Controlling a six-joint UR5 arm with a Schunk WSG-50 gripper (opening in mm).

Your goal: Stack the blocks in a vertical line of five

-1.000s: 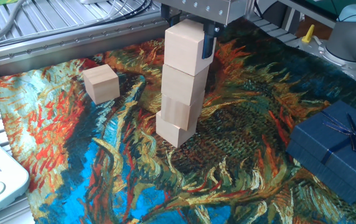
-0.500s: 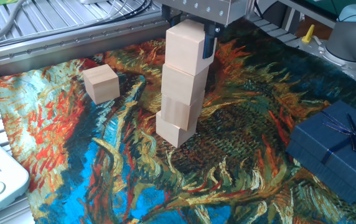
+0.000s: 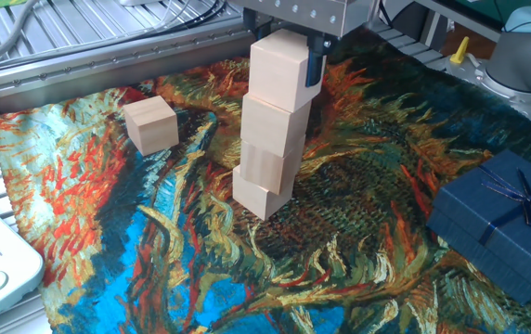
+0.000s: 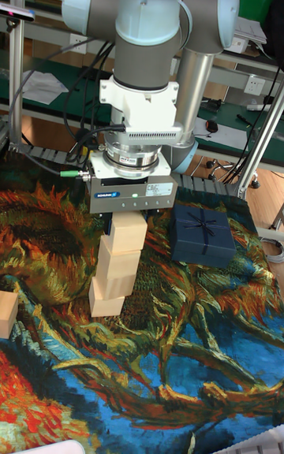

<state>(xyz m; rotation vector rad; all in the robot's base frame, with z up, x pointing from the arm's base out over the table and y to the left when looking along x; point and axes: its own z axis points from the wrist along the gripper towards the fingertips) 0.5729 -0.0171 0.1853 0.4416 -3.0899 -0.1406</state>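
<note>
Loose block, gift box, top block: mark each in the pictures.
Loose block (image 3: 150,123): fixed view, its front face.
Gift box (image 3: 498,223): fixed view, its lid.
Top block (image 3: 278,72): fixed view, its front face, under the tool.

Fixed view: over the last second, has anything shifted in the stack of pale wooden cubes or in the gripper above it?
Almost nothing. The top pale wooden cube, between the fingers of the gripper, seems to have edged a touch to the right and upward; the shift is barely visible. The three stacked cubes below, the lone cube at left and the dark blue ribboned gift box lie as before.
</note>
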